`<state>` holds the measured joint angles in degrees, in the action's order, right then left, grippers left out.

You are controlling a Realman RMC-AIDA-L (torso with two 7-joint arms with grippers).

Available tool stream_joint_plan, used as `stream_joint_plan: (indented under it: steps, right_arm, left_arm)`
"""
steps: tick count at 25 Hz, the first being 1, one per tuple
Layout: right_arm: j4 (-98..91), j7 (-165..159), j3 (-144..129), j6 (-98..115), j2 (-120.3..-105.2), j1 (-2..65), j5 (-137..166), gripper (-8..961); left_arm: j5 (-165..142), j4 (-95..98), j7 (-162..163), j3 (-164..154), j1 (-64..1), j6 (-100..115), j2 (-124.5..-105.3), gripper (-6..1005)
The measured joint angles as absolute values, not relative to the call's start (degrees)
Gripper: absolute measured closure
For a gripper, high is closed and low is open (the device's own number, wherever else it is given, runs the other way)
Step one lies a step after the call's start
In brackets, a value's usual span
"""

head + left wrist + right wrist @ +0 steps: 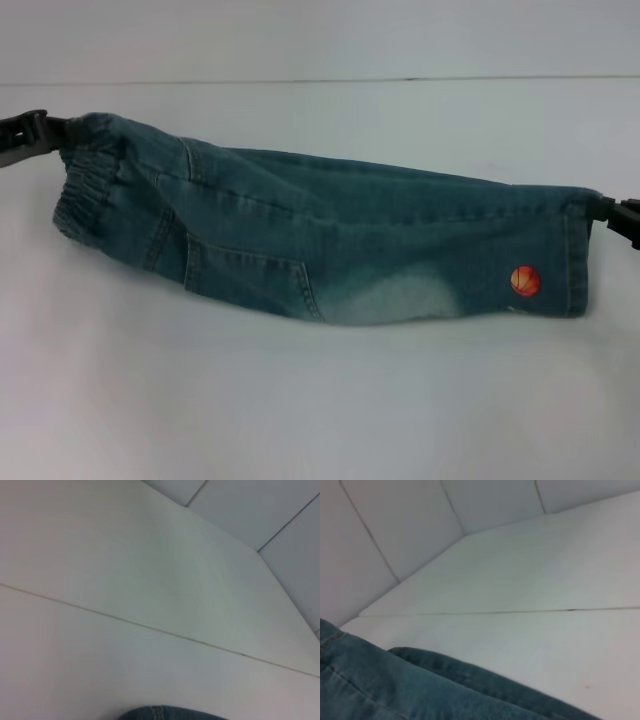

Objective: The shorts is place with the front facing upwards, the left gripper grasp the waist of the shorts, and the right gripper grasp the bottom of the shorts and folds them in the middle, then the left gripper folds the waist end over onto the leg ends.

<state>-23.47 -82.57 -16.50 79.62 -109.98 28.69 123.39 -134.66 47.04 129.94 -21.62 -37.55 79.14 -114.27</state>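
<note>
Head view: shorts point(330, 240) stretched between left gripper point(38, 130) and right gripper point(612, 215), fingers clamping cloth

Faded blue denim shorts point(330, 240) with stitched seams, matt smooth white table point(300, 400), black plastic-looking left gripper point(30, 135)

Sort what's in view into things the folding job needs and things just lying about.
Needed:
- shorts, held up between both arms
- left tool, shut on the waist end
- right tool, shut on the leg end

Lying about:
- nothing loose; only the white table and the wall behind
</note>
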Motion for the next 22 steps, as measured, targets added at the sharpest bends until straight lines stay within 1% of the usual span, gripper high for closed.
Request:
stream_joint_plan:
  steps: [3,9,12,18,22]
  right_arm:
    - [-23.1,-82.3,-16.4,77.0,-110.53,28.8,122.3,948]
    - [-22.8,-81.4,-16.7,73.0,-112.15,29.1,120.1,947]
    - [-22.8,-80.7,-16.7,72.2,-113.01,29.4,120.0,947]
    - [-22.8,-79.5,-16.3,69.1,-114.20,29.8,118.8,947]
    - [-22.5,-78.4,-16.4,67.8,-114.75,30.1,115.7,947]
  left_arm:
    - [-133.7,46.4,129.8,-22.5,-37.7,76.5,-114.56,929]
    - [-133.0,45.2,129.3,-25.2,-37.8,69.6,-115.47,920]
    - [-132.8,44.3,128.0,-26.0,-38.2,67.3,-116.33,915]
    - [-130.6,43.8,127.0,-27.8,-38.4,62.5,-117.74,904]
    - [-129.6,43.6,126.8,-29.4,-38.5,60.9,-117.85,897]
